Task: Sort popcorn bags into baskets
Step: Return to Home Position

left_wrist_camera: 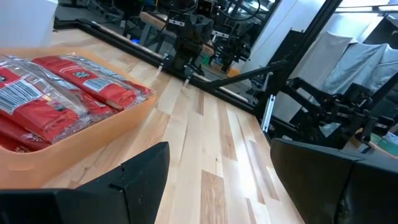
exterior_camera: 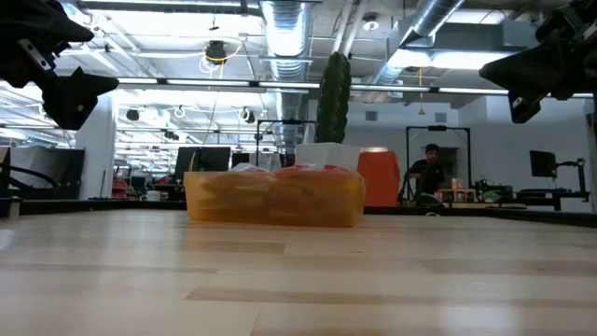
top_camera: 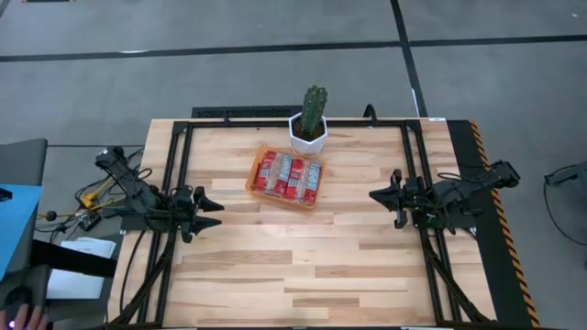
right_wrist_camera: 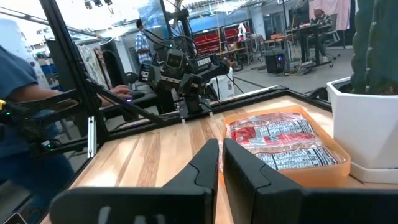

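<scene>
Several red popcorn bags (top_camera: 289, 176) lie flat, side by side, in the orange tray (top_camera: 249, 186) at the middle of the table's far half. In the left wrist view the bags (left_wrist_camera: 56, 93) fill the tray (left_wrist_camera: 93, 140), and in the right wrist view the same bags (right_wrist_camera: 280, 140) sit inside the tray's rim (right_wrist_camera: 311, 177). My left gripper (top_camera: 218, 212) hovers open at the table's left, pointing right, its fingers wide apart (left_wrist_camera: 217, 168). At the table's right my right gripper (top_camera: 371, 194) hovers shut, pointing left (right_wrist_camera: 221, 155). Neither gripper touches anything.
A white pot with a cactus (top_camera: 310, 128) stands just behind the tray's far right corner. A black frame (top_camera: 179, 165) runs along the table's sides. Bare wood (top_camera: 293, 266) lies across the near half. A person's hand (top_camera: 27, 316) shows off the table's near left.
</scene>
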